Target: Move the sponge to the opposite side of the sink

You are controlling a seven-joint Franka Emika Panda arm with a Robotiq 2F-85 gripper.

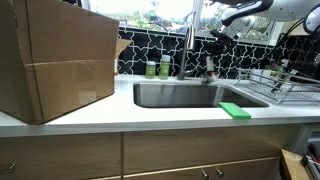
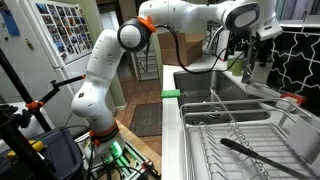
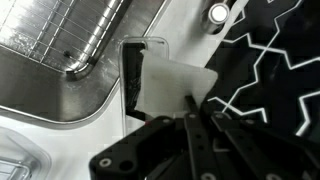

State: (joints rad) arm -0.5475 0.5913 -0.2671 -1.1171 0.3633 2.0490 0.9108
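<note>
Sponge on sink front rim

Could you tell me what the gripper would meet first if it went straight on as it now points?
Probably the pale flat piece lying between the sink and the tiled wall. It sits directly ahead of the gripper in the wrist view, though the depth to it is unclear.
</note>
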